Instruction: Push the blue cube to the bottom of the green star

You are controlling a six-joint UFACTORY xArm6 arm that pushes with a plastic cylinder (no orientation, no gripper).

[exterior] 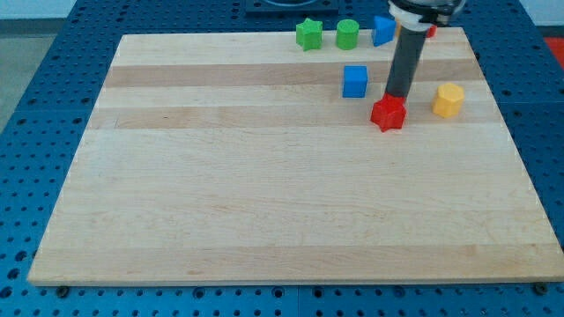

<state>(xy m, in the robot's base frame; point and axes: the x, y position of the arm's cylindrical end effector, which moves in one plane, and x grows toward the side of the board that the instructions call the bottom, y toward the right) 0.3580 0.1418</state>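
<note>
The blue cube (355, 81) sits on the wooden board in the upper right part of the view. The green star (308, 34) lies near the board's top edge, up and to the left of the cube. My tip (396, 95) is at the end of the dark rod, just right of the blue cube and touching the top of a red star-shaped block (388, 114). A gap separates the tip from the cube.
A green cylinder (347, 34) stands right of the green star. A blue block (382, 30) is by the rod at the top edge, with a red block (430, 31) partly hidden behind the gripper. A yellow block (448, 100) lies at the right.
</note>
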